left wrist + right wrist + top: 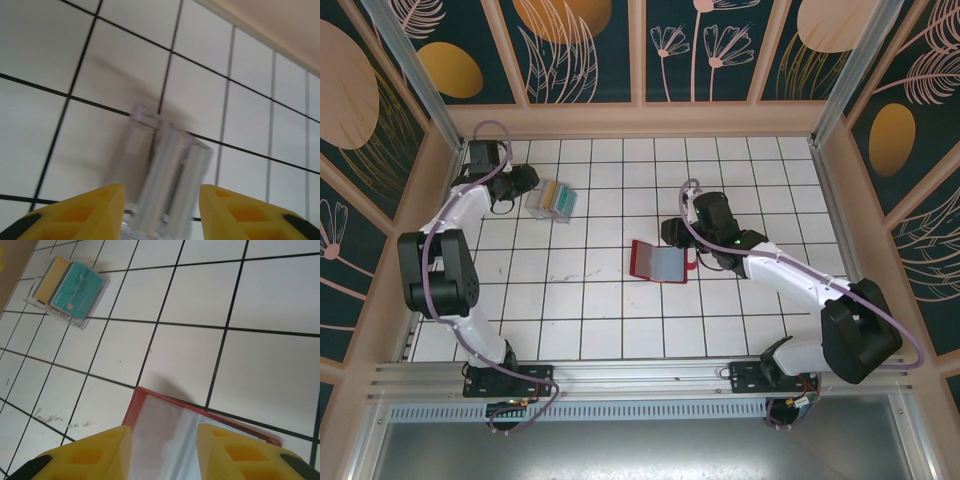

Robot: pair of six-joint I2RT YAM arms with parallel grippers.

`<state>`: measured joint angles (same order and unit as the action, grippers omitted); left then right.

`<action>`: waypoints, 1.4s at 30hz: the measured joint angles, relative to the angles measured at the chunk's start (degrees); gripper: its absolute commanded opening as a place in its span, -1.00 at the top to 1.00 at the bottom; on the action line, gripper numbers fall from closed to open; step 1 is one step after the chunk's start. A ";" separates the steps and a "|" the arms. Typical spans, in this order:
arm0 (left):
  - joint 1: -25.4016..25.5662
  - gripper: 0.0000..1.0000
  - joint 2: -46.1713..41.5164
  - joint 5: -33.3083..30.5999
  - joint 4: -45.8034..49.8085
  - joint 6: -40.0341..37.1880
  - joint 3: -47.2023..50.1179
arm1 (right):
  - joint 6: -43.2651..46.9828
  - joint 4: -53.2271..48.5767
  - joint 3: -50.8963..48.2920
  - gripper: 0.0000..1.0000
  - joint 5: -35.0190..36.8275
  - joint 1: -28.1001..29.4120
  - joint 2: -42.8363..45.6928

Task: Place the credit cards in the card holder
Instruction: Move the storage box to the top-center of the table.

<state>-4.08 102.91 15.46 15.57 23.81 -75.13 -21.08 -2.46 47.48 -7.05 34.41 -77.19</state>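
The open card holder (660,263) lies flat at centre frame, long axis left to right, the right end effector (162,434) over it, jaws parted and empty. Upper left, the cards (556,198) sit in a clear case (537,209) beside the left end effector (161,194); not yet gripped.

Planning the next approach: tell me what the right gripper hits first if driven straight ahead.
Probably the open card holder, its clear pockets lying ahead between the fingers; depth is unclear.

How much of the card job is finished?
Done: the card holder lies open, with the right gripper open above it. In hand: no card yet; the left gripper is still approaching the clear case with the credit cards inside. Left: every card needs moving into the holder.
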 measured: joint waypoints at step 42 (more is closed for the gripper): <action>0.72 0.88 4.96 3.80 -6.80 2.91 6.21 | -3.10 2.49 -0.66 0.23 -3.91 -4.66 -1.62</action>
<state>-3.36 107.87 19.27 8.78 26.72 -68.93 -24.18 0.03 46.83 -10.96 29.76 -78.81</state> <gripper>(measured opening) 0.071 0.387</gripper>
